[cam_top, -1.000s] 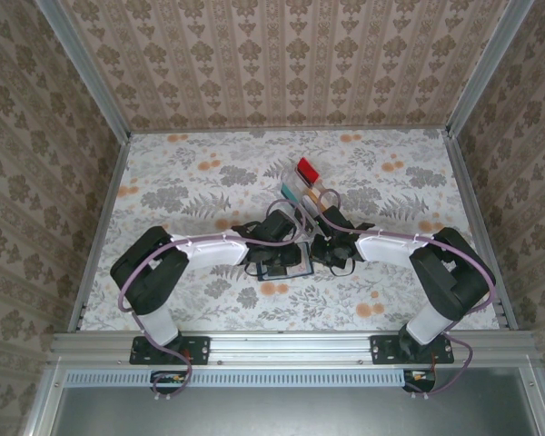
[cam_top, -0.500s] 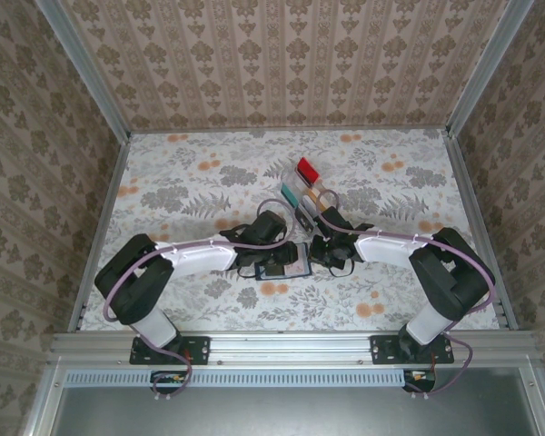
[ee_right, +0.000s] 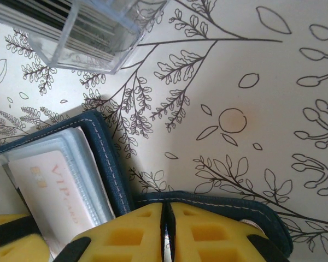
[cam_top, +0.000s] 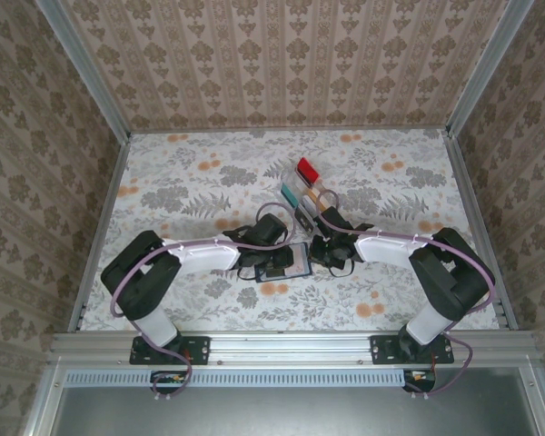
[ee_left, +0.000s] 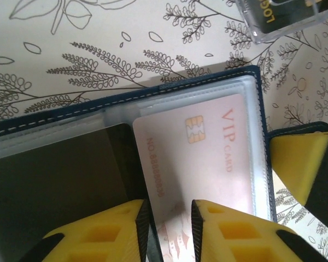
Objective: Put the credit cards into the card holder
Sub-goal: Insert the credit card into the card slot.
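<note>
Navy card holder (ee_right: pixel 106 164) pinched by right pincer (ee_right: pixel 165 208); left pincer (ee_left: pixel 169 213) narrow, over pink card (ee_left: pixel 202 158).

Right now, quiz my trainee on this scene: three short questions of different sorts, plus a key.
1. True or false: the pink card lies well apart from the wallet.
2. Which word is printed on that card? A) VIP B) GOLD C) BANK
3. What does the right gripper pinch?
Key: 1 false; 2 A; 3 the wallet's blue cover.
</note>
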Tool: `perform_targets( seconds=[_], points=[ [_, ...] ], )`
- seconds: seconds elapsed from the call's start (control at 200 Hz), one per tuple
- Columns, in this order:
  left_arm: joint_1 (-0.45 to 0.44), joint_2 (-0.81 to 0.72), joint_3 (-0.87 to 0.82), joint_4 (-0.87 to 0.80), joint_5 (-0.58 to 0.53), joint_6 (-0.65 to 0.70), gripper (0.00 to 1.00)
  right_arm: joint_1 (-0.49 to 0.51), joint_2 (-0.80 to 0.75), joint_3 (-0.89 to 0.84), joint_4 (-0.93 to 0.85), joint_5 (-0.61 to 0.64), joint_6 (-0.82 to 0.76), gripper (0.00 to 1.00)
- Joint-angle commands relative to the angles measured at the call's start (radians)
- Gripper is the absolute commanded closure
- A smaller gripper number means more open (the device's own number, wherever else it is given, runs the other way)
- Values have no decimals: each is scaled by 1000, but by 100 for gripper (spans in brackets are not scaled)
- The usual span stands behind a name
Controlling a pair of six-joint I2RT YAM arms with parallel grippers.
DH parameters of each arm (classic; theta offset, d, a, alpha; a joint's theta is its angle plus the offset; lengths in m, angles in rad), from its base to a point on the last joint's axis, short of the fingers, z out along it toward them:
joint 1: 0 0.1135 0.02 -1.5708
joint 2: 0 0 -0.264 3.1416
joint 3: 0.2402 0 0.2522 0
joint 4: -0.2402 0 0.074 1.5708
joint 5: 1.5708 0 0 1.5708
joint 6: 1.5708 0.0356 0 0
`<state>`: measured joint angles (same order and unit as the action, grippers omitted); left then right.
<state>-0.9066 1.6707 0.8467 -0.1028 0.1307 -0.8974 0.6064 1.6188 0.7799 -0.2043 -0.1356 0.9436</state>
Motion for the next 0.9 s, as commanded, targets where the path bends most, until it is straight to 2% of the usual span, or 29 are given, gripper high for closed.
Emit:
perform_targets(
  seconds=[0.0, 0.17, 0.475, 0.89],
  points=[
    [-2, 27, 24, -1, 19, -8, 74, 16, 38, -23, -68, -5, 2, 86],
    [-4, 32, 36, 10, 31, 6, 79, 20, 44, -21, -64, -9, 1, 86],
    [-12, 61, 59, 57, 85, 31, 77, 28, 49, -14, -65, -7, 4, 86],
    [7, -28, -19, -68, -49, -31, 60, 30, 33, -5, -160, 91, -15, 87]
  ],
)
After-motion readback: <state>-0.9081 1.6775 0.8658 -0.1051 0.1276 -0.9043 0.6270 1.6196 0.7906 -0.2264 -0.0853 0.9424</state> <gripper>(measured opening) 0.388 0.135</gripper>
